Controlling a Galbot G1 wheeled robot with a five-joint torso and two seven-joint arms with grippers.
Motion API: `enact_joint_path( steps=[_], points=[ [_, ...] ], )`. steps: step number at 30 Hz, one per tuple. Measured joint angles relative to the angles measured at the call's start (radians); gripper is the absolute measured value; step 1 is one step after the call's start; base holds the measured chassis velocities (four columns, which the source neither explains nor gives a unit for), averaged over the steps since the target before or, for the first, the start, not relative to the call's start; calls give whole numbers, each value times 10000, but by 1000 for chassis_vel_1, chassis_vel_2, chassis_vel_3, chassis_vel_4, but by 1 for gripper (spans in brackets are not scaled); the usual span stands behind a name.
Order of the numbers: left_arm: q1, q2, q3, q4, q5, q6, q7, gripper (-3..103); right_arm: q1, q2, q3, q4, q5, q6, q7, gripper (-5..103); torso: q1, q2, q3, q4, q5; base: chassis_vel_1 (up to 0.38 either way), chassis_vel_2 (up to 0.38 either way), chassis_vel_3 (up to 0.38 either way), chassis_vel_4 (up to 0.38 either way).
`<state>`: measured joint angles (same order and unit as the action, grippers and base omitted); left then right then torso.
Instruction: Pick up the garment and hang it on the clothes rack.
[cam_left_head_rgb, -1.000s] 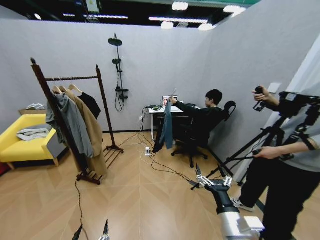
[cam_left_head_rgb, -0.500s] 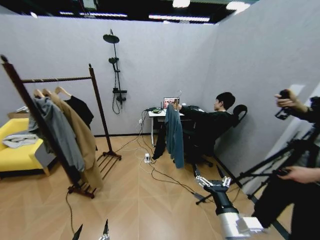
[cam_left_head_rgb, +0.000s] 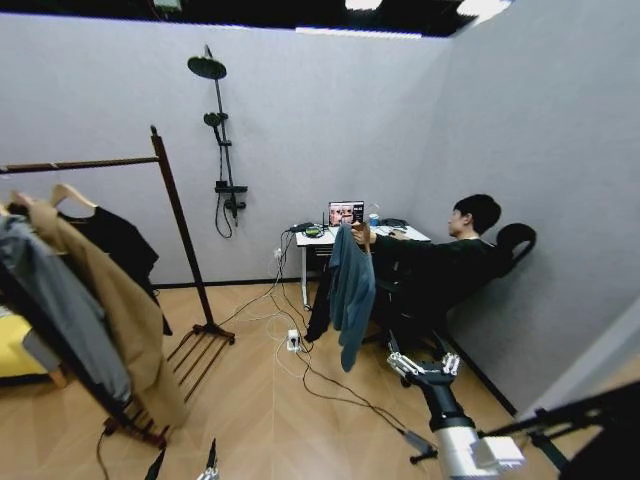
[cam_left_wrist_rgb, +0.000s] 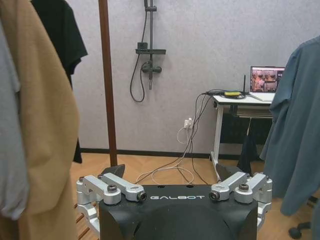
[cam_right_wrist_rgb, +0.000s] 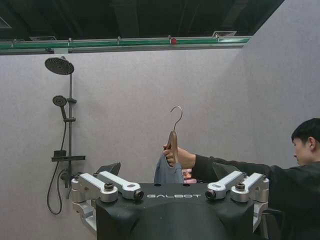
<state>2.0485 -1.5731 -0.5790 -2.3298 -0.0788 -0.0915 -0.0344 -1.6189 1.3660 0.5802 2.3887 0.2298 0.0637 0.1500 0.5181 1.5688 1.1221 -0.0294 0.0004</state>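
Garment (cam_left_head_rgb: 351, 288) hangs dark teal-blue from a light wooden hanger (cam_right_wrist_rgb: 173, 140) that a seated person's hand (cam_right_wrist_rgb: 175, 157) holds up by the near corner of a small white desk (cam_left_head_rgb: 318, 237), against the grey back wall. Herringbone wood floor (cam_left_head_rgb: 260, 400) runs across the room, crossed by loose cables (cam_left_head_rgb: 320, 375) that trail from the desk. At the room's left edge stands the clothes rack (cam_left_head_rgb: 178, 225), dark reddish-brown, its bar already carrying a long tan coat (cam_left_head_rgb: 110, 300), a grey garment (cam_left_head_rgb: 50, 310) and a black T-shirt; the teal top is well apart from it. A black shower stand (cam_left_head_rgb: 220, 140) is fixed to the back wall between rack and desk. The right gripper (cam_left_head_rgb: 422, 368) is stretched forward and low, below the garment and not touching it, fingers spread wide and empty. The left gripper (cam_left_head_rgb: 185, 464) sits at the lower edge of the head view, fingers likewise spread apart, holding nothing.
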Motion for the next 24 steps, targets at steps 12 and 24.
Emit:
enact_joint_path(
  steps=[12,24],
  points=[
    [0,2,-3,0,0,0,0,100,192,-56,262,26,42,21,59,100,4,-2,1,-4,-11,-363,323,362,-331],
    [-2,1,-2,0,0,0,0,100,918,-265,755,-114,593,-215,355,100,18,-10,6,-3,-4,-232,249,230,-224]
  ],
)
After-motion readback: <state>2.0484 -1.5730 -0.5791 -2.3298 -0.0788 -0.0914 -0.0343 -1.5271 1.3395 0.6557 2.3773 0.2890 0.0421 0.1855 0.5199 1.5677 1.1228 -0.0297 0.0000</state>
